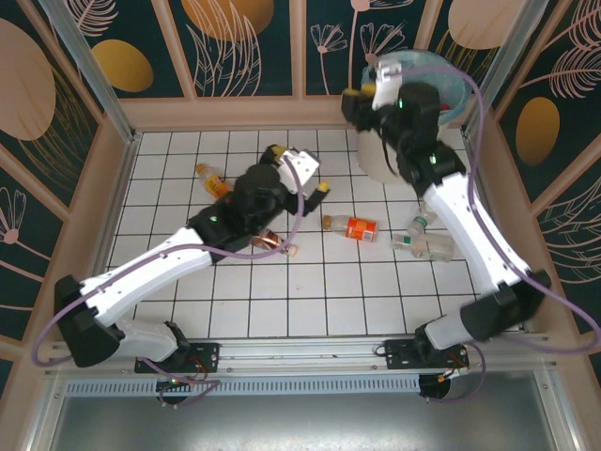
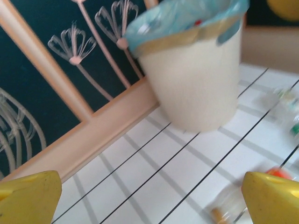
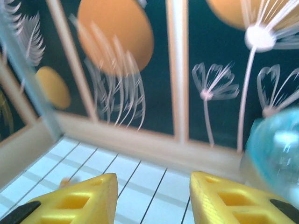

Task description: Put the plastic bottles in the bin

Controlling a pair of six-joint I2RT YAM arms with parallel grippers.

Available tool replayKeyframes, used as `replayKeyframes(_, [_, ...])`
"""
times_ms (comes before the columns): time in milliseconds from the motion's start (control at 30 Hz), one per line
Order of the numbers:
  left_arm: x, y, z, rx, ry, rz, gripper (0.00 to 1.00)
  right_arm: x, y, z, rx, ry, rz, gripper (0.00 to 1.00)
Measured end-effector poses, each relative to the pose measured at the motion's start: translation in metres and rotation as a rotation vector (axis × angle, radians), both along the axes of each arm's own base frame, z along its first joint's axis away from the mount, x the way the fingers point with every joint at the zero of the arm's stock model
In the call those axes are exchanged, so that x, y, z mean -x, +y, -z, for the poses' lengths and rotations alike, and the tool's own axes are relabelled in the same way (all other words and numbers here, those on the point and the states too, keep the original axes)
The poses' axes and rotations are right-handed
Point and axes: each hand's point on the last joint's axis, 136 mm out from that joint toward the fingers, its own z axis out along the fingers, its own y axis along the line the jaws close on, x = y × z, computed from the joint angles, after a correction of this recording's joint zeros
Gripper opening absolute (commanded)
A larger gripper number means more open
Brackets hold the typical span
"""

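Bottles loose on the grid, bin in the far right corner

Top view: tabletop (image 1: 282,301), a white tiled grid, is fenced by a low wooden rim (image 1: 235,111) with patterned panels (image 1: 235,47) rising above it. The bin (image 1: 377,160) stands at the far right, close to the rear rim, its blue bag (image 1: 451,85) folded over the lip. The right arm arches up beside it, and the right tool (image 1: 364,92) hangs at the bin's left edge, over the rear rim. The left arm crosses diagonally from the near left corner, with the left tool (image 1: 300,169) over mid-grid. The plastic bottles lie apart from one another: an orange-labelled bottle (image 1: 355,228) at centre, a clear pair (image 1: 423,242) just beside the right arm, an orange-capped one (image 1: 214,178) left of the left tool, and a crushed one (image 1: 270,241) partly under the left arm. Bare tiles run along the near rows between the two bases.

Left wrist view: the yellow fingertips (image 2: 28,198) sit in opposite lower corners, spread wide with nothing between them. The bin's cream wall stands ahead, with bare tiles leading up to it. The orange-labelled bottle peeks out beside the right fingertip.

Right wrist view: blurred. The yellow fingers (image 3: 88,196) are parted and empty, above tiles near the rear rim. The blue bag bulges at the right edge.
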Motion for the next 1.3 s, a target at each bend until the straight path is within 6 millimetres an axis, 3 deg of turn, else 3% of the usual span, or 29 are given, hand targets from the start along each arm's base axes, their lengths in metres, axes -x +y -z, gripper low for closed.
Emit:
replayKeyframes(100, [-0.006, 0.035, 0.029, -0.163, 0.019, -0.01, 0.98, 0.042, 0.004, 0.039, -0.017, 0.052, -0.048, 0.43])
replayKeyframes(267, [0.014, 0.049, 0.122, -0.424, 0.175, 0.162, 0.99, 0.082, 0.002, 0.112, -0.011, 0.171, -0.093, 0.4])
replayKeyframes(367, [0.015, 0.06, 0.162, -0.527, 0.233, 0.228, 0.99, 0.102, 0.004, 0.136, -0.006, 0.218, -0.132, 0.4])
replayKeyframes(567, [0.011, 0.08, 0.228, -0.718, 0.366, 0.312, 0.98, 0.133, -0.002, 0.135, -0.021, 0.2, -0.171, 0.39])
replayKeyframes(767, [0.008, 0.105, 0.281, -0.825, 0.527, 0.332, 0.97, 0.144, -0.01, 0.129, -0.04, 0.167, -0.175, 0.39])
replayKeyframes(933, [0.005, 0.11, 0.3, -0.858, 0.584, 0.345, 0.91, 0.143, -0.008, 0.132, -0.038, 0.172, -0.178, 0.39])
replayKeyframes(1133, [0.01, 0.109, 0.327, -0.867, 0.681, 0.373, 0.65, 0.143, -0.006, 0.138, -0.033, 0.186, -0.187, 0.38])
replayKeyframes(1167, [0.012, 0.109, 0.328, -0.864, 0.691, 0.378, 0.6, 0.144, -0.005, 0.14, -0.034, 0.19, -0.19, 0.38])
replayKeyframes(1300, [0.014, 0.108, 0.327, -0.857, 0.696, 0.382, 0.58, 0.144, -0.005, 0.142, -0.042, 0.205, -0.19, 0.38])
